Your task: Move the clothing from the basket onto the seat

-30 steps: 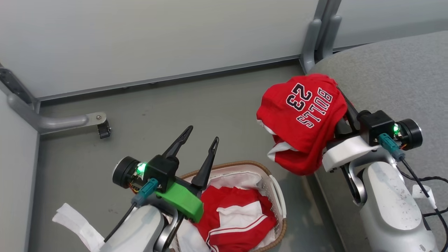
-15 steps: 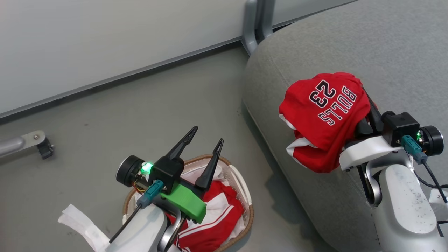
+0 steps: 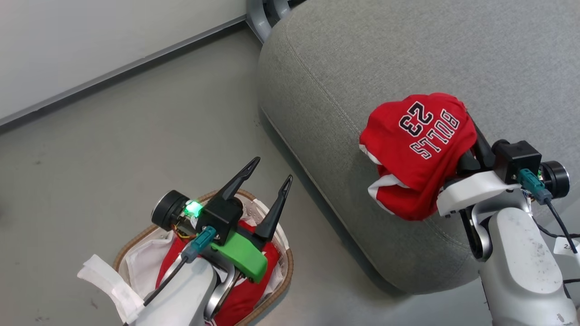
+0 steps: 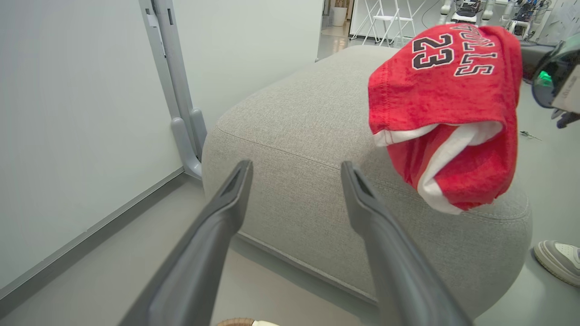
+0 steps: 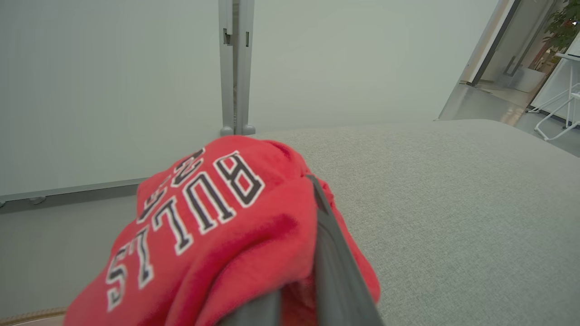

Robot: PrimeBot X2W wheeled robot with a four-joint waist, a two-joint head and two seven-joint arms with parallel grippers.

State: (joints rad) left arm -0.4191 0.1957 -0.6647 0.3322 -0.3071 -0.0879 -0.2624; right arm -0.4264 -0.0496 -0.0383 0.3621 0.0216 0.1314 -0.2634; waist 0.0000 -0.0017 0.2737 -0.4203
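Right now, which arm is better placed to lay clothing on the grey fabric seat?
Right. The right fingers grip the red BULLS 23 jersey, hanging over the grey fabric seat. The left fingers are open, empty, above the white perforated basket.

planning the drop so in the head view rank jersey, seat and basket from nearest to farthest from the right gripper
1. jersey, held in the right gripper.
2. seat, just beneath it.
3. basket, on the floor at lower left.

Bright even light; soft shadow beneath seat; jersey blurred up close.
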